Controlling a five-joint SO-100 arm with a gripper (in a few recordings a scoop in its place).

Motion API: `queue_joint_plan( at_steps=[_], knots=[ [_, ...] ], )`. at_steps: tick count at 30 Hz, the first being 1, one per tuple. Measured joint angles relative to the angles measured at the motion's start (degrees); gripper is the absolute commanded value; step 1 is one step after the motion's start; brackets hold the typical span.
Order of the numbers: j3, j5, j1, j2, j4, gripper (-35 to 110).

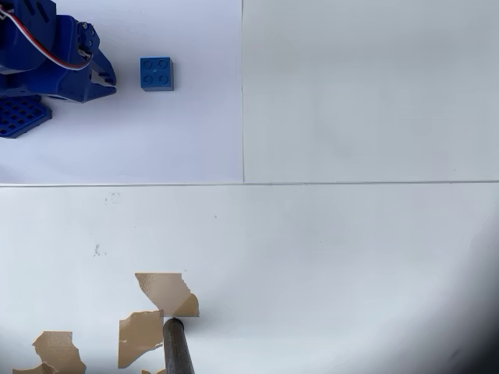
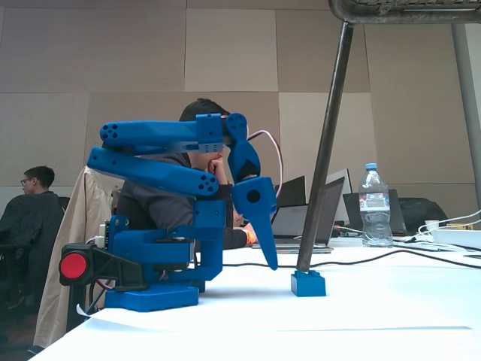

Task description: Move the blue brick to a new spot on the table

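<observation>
While folded, tool sits beside blue brick.

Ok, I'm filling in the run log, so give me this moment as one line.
arm: folded at base | gripper: off the table, empty, pointing down | blue brick: on table, untouched, right of gripper in overhead view | move: begun

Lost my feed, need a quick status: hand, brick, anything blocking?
Hand folded down near the arm's base, empty, apart from the brick. Blue brick flat on table, studs up, untouched. Dark slanted pole stands well away from it.
</observation>
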Motion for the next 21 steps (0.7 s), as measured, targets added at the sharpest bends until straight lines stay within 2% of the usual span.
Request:
queue_joint_plan(
  at_steps=[8,14,21],
  knots=[
    [-17.4,-8.3,3.5,-21.0,-2.0,23],
    [-19.2,-16.2,6.5,-28.8,-6.9,24],
    [-19.2,-15.6,5.8,-36.2,-12.7,25]
  ],
)
